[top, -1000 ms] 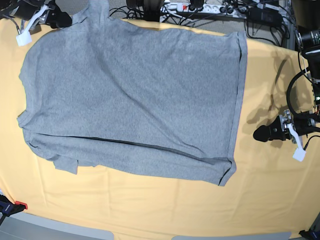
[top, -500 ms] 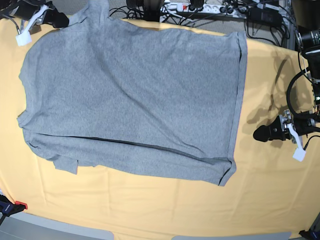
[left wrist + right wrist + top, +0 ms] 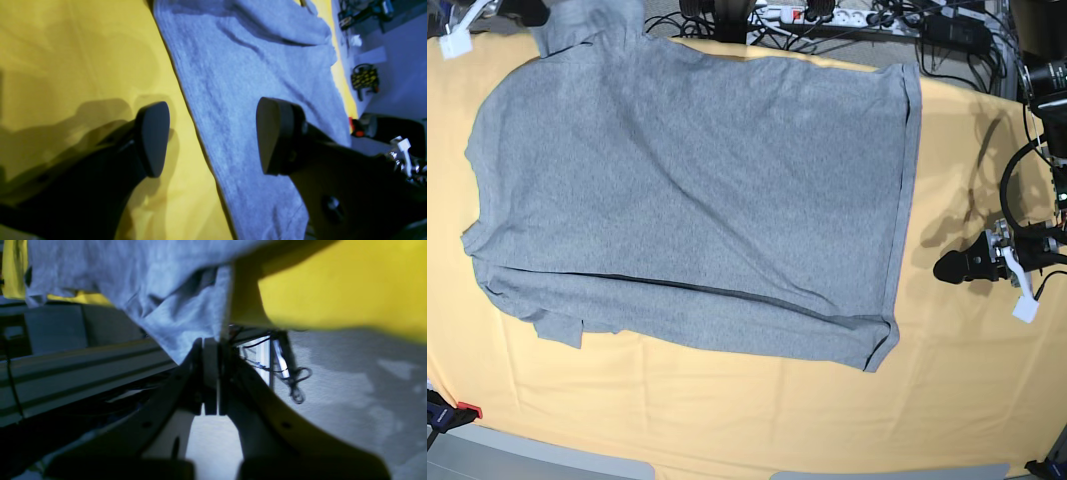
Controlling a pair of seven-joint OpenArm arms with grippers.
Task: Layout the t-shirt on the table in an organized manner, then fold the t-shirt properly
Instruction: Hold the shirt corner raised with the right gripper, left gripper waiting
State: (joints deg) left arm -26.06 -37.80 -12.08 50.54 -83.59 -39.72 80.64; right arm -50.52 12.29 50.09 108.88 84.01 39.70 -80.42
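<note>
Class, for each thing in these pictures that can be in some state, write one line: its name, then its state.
t-shirt: spread flat, plain grey side up, unfolded; far sleeve hanging over the table's far edge.
table: covered by a yellow cloth, slightly wrinkled.
left gripper: open, empty, hovering over the shirt's hem edge.
right gripper: shut on the t-shirt's far sleeve, beyond the table edge.

Base view looks straight down; each wrist view looks close along its fingers (image 3: 151, 138), all sharing the t-shirt (image 3: 697, 190).
</note>
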